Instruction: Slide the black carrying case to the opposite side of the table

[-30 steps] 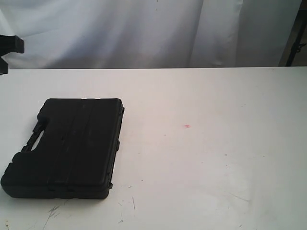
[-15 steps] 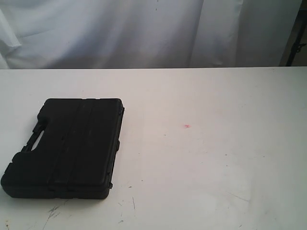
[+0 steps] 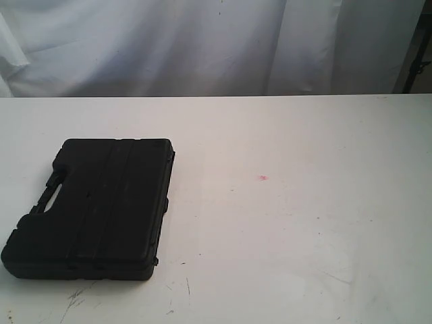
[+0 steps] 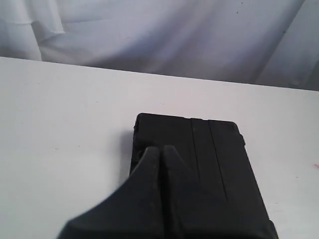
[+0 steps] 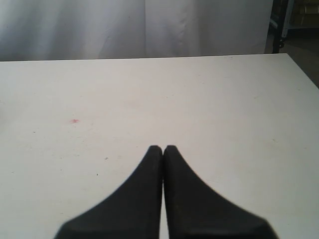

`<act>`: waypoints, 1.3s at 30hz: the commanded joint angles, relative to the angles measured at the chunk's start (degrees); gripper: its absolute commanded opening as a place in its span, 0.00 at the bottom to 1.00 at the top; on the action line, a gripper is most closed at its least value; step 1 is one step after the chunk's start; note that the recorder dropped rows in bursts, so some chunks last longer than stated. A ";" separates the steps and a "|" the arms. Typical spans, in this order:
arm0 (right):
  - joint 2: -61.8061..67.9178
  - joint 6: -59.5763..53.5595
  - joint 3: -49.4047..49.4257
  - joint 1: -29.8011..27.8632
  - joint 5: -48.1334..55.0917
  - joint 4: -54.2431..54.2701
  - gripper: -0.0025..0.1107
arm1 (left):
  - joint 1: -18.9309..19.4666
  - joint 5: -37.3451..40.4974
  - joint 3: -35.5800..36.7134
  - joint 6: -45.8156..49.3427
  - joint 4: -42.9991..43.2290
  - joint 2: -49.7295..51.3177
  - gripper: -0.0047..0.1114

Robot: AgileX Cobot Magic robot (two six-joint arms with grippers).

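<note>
The black carrying case (image 3: 98,206) lies flat on the left part of the white table (image 3: 290,223), its handle on its left edge. Neither arm shows in the exterior view. In the left wrist view my left gripper (image 4: 160,149) is shut and empty, its tips pressed together in front of the case (image 4: 214,154); whether it touches the case is unclear. My right gripper (image 5: 163,148) is shut and empty over the bare table (image 5: 224,109), with the red speck (image 5: 74,120) off to one side.
A white cloth backdrop (image 3: 202,47) hangs behind the far table edge. A dark stand (image 3: 415,57) shows at the back right. The tiny red speck (image 3: 263,178) marks the tabletop right of the case, and scratches (image 3: 74,300) run along the front edge.
A dark arm part seen at the upper left edge of the exterior view one second ago has left that view. The case has not moved.
</note>
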 commanded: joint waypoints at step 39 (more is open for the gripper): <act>-0.29 0.06 0.19 -0.29 -0.11 0.32 0.02 | 5.95 -13.97 34.10 0.38 -0.16 -28.58 0.04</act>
